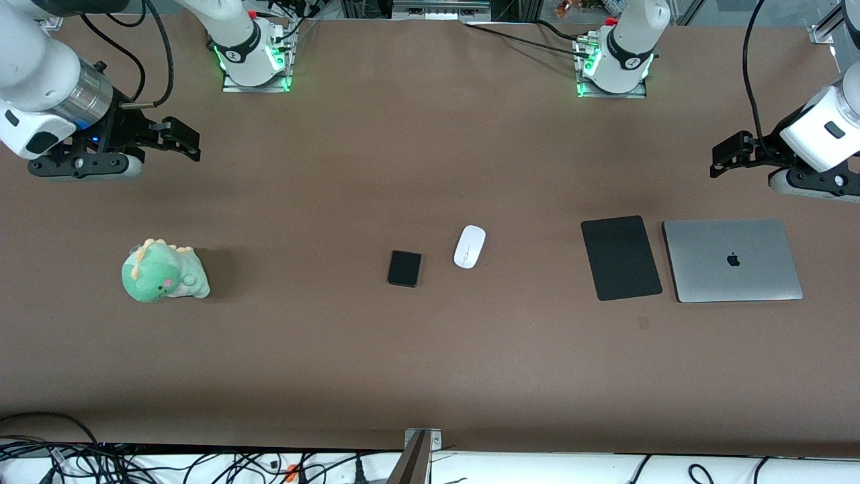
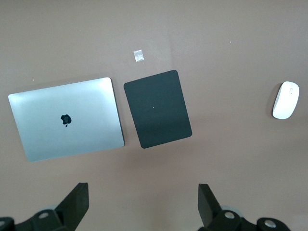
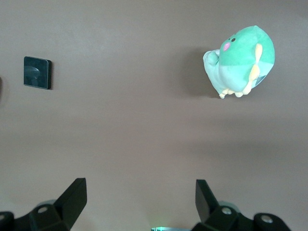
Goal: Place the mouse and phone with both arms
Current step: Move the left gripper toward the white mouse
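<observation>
Left pincer (image 1: 722,161): hanging wide open and holding nothing, over bare brown counter (image 1: 430,363) at the left arm's end, above the spot just farther from the front camera than the closed silver laptop (image 1: 732,259).
Right pincer (image 1: 183,140): also gaping wide and empty, over bare counter at the right arm's end, with the soft green dinosaur plush toy (image 1: 164,271) lying nearer the front camera than the spot below it.
Small white glossy oval mouse (image 1: 469,247): lying mid-counter, well apart from both pincers, with the large black rectangular mouse pad (image 1: 621,257) sitting between it and the laptop.
Small black flat rectangular phone (image 1: 404,268): lying just beside the mouse, toward the right arm's end and slightly nearer the front camera.
Handling, mouse: probably light, stiff and slippery; pinching across its narrow sides at mid-length looks safest.
Handling, phone: likely rigid, thin and smooth, leaving little edge; closing low across its shorter width seems best.
</observation>
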Available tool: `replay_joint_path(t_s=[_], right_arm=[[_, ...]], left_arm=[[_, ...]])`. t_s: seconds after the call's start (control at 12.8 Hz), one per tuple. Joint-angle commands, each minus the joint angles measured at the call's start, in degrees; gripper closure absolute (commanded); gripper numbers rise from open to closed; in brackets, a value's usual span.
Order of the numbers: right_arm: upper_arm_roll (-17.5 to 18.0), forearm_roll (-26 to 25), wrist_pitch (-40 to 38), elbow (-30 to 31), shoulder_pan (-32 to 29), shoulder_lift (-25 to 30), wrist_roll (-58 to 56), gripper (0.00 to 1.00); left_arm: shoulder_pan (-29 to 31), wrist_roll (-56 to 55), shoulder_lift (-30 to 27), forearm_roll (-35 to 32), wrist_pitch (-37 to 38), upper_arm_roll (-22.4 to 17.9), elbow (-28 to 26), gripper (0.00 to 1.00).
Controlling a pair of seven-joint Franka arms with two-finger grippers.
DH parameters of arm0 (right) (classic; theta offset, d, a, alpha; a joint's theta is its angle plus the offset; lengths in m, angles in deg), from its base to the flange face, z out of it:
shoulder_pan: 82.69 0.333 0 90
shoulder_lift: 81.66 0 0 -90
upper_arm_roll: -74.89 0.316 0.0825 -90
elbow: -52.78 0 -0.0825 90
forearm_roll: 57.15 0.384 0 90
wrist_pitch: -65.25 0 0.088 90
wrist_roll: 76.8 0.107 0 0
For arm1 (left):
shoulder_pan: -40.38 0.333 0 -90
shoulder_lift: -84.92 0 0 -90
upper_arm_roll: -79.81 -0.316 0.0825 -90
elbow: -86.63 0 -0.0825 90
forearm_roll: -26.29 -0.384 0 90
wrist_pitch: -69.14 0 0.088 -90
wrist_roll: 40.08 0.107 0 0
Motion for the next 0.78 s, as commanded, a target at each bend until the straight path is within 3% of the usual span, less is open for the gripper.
replay_joint_path(t_s=[0.0, 0.39, 0.7], right_arm=[[0.9, -0.8, -0.6, -0.7, -0.1, 1.0, -1.1, 0.00], [1.0, -0.7, -0.5, -1.5, -0.1, 0.6, -1.2, 0.00], [0.9, -0.9, -0.5, -1.5, -0.1, 0.6, -1.9, 0.00]], left_arm=[[-0.2, 0.3, 0.7, 1.0, 1.5, -0.1, 1.9, 0.00], [-0.1, 0.4, 0.9, 2.2, 3.9, -0.2, 1.9, 0.00], [-2.7, 2.4, 6.9, 2.2, 7.2, 2.2, 1.8, 0.00]])
